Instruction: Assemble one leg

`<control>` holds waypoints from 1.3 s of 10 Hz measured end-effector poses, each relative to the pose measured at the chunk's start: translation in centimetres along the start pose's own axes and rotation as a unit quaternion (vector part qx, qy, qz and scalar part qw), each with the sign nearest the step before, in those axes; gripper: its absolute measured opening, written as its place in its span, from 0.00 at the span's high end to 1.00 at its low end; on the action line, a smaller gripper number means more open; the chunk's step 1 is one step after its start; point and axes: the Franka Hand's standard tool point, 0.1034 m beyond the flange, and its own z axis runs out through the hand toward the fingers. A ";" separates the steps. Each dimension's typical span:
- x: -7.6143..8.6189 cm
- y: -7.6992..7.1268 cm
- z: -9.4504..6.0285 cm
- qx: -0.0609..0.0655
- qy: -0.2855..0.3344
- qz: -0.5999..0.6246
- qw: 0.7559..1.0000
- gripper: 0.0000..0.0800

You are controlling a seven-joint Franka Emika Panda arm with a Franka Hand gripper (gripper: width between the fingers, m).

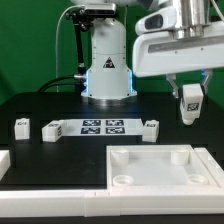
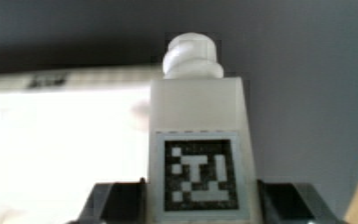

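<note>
Clearly the gripper (image 2: 197, 204) clamps the leg (image 2: 197, 110) between its jaws

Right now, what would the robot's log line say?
fingers: shut on the leg | panel: flat on table | other legs: three, loose by the marker board

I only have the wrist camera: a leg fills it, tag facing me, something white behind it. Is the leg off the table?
Observer: Yes. The leg hangs in the gripper, above the black table and touching nothing else.
Operator: Where is the panel?
Observer: The panel lies flat at the front, toward the exterior view's right. In that picture the leg shows just above its far edge.
Operator: Any other legs around?
Observer: Three spare legs lie on the table: two to the exterior view's left of the marker board, and one to its right.
</note>
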 end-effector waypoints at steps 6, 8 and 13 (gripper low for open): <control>1.5 0.4 -0.3 0.001 0.018 -0.013 1.000 0.64; 1.5 0.4 -0.2 0.001 0.017 -0.016 1.000 0.64; 6.5 2.3 2.3 -0.004 0.028 -0.064 0.998 0.64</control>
